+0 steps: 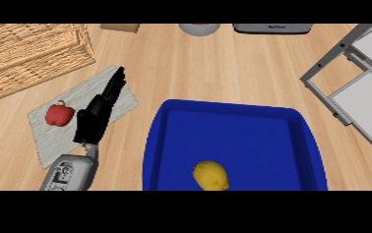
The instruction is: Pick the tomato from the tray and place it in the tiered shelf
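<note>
Black fingers point(115, 85) of the left hand point(93, 121) straight, released, holding nothing; hand lies over a grey mat point(125, 103) on the wooden table point(218, 65). Right hand not in view. Red pepper point(59, 114) on the mat, just beside the hand. Blue tray point(301, 133) to the right holds one yellow, rounded item point(210, 175) near its front edge, possibly the tomato named in the task, though colour reads more lemon or potato. Tiered shelf point(341, 74) at far right, grey frame, well apart from the left hand. Risk: the hand sits nearer the pepper than the tray, so it could take the wrong thing; a round item may also roll off against the tray floor when approached.
</note>
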Robot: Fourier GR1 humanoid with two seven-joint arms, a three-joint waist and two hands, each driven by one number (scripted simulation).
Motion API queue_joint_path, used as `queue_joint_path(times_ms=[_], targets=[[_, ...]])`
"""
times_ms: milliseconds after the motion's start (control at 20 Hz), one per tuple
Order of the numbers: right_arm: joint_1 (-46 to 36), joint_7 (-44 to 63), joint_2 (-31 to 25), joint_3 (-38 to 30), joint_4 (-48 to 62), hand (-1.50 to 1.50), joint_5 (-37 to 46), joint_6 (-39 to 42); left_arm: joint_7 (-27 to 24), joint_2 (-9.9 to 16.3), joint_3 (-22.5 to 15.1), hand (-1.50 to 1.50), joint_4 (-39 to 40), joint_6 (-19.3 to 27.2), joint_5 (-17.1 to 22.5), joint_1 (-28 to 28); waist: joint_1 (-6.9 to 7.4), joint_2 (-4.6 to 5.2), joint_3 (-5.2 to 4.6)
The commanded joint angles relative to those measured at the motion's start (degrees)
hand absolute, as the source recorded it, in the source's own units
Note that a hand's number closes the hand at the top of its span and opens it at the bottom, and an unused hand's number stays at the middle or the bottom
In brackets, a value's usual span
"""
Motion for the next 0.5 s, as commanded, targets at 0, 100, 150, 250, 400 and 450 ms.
queue_joint_path(times_ms=[0,100,150,250,400,450], targets=[[-3.58,-3.56,0.09,-0.22,7.15,1.5,-0.6,2.69,0.37,-0.63,0.94,0.0,0.69,0.64,-0.41,-0.82,-0.71,-0.14,-0.01],[-8.6,-5.4,-1.33,0.96,14.75,1.5,1.05,3.19,-2.64,-0.24,0.56,0.0,2.21,-0.85,-0.37,0.49,-0.29,-0.02,-0.01],[-6.16,-6.52,-0.77,0.45,12.9,1.5,0.58,4.24,2.89,-0.87,-0.95,0.0,-4.55,-0.63,-0.12,3.63,-0.42,-0.19,0.01],[-13.72,-6.02,-1.83,3.04,19.46,1.5,3.1,3.06,-2.02,0.81,1.84,0.0,0.86,-1.46,0.19,0.47,0.05,0.06,-0.01],[-6.52,-6.32,-4.57,4.88,18.25,1.5,12.56,-6.18,2.44,0.3,1.53,0.0,-2.78,-0.77,0.6,-0.34,0.46,0.4,-0.02],[-8.87,-2.65,-4.11,4.43,18.65,1.5,12.12,-8.13,-0.74,-0.29,0.11,0.0,-1.33,-1.15,-0.22,2.33,0.17,0.16,-0.08]])
